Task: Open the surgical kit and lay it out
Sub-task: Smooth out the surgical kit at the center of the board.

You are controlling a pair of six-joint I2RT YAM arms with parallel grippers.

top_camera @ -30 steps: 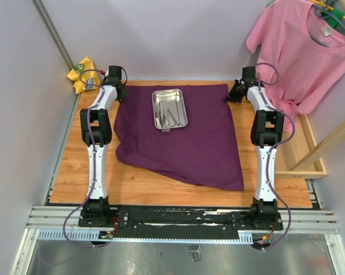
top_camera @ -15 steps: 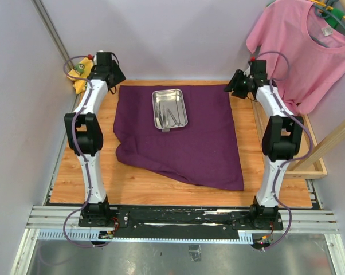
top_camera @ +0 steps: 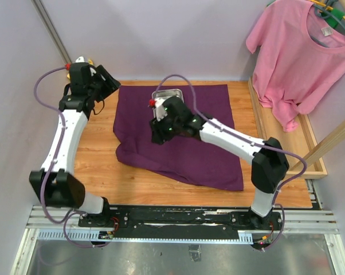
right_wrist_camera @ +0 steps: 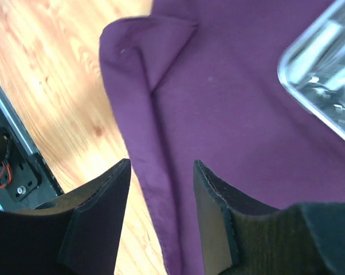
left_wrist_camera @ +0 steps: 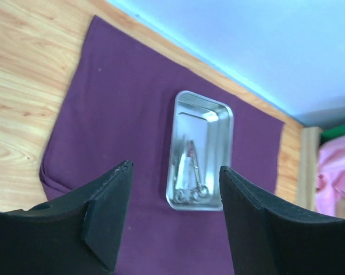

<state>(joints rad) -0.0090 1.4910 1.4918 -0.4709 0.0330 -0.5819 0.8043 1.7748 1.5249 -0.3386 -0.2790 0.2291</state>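
1. Table [top_camera: 98,149]: wooden top, carrying the kit.
2. Purple cloth wrap [top_camera: 207,149]: spread open over the table's middle and rear. Its left edge is folded over on itself near the front-left corner.
3. Pink T-shirt [top_camera: 301,51]: hanging at rear right, clear of the cloth.
4. Steel tray [left_wrist_camera: 210,137]: resting on the cloth's rear half.
5. Left end effector [left_wrist_camera: 173,169]: raised over the table's rear-left corner, jaws wide, holding nothing.
6. Right end effector [right_wrist_camera: 161,166]: over the cloth just in front of the tray, jaws partway apart, empty.
7. Metal instruments [left_wrist_camera: 192,172]: lying inside the tray.
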